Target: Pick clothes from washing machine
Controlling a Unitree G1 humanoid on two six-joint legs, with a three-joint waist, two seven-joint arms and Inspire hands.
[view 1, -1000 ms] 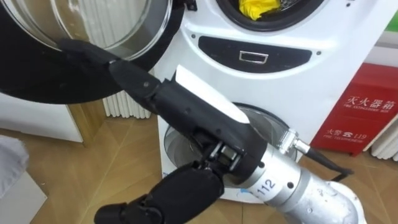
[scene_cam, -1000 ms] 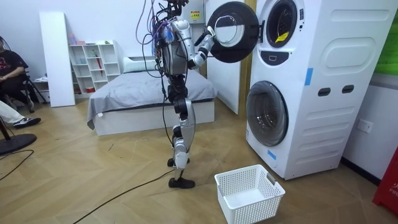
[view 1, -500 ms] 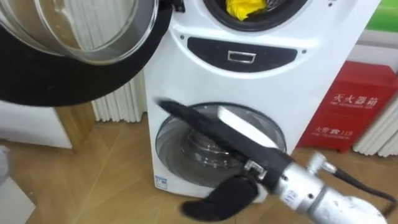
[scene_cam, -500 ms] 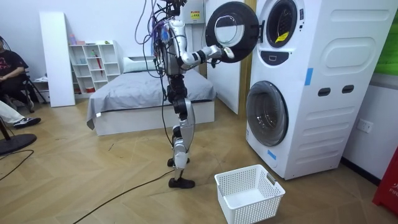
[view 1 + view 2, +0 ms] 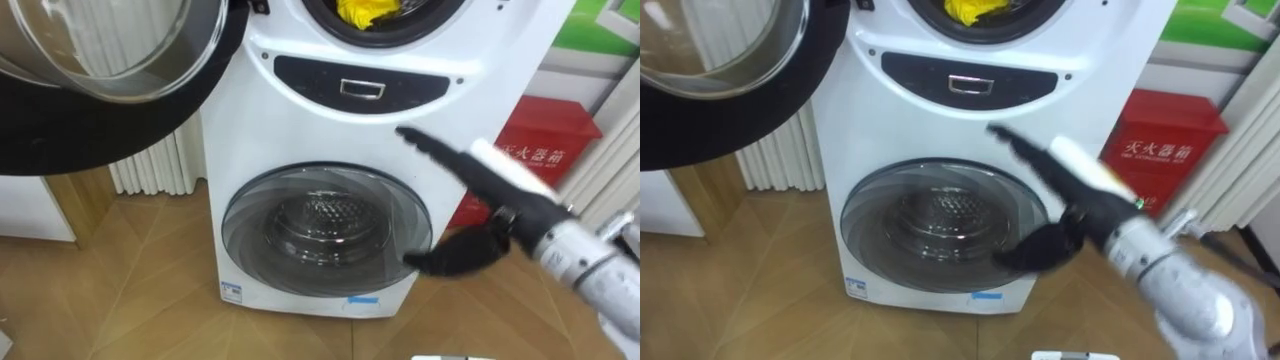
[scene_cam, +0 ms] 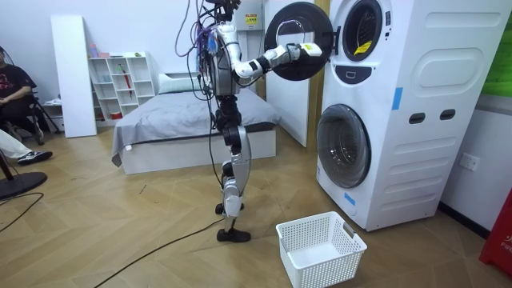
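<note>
Upper washing machine's door (image 5: 100,130) stood open, yellow garment (image 5: 365,10) lay inside unpicked, laundry basket (image 6: 324,268) empty; right hand (image 5: 500,190) extended straight-fingered (holding nothing).

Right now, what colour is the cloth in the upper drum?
The cloth is yellow; clearest in the left eye view.

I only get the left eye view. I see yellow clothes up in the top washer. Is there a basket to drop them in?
Observer: Yes, an empty white basket sits on the floor by the lower washer.
Operator: Where's the robot standing?
Observer: Upright, between the bed and the washer stack.
Operator: Anybody else around?
Observer: A person sits at the room view's left edge, near white shelves.
</note>
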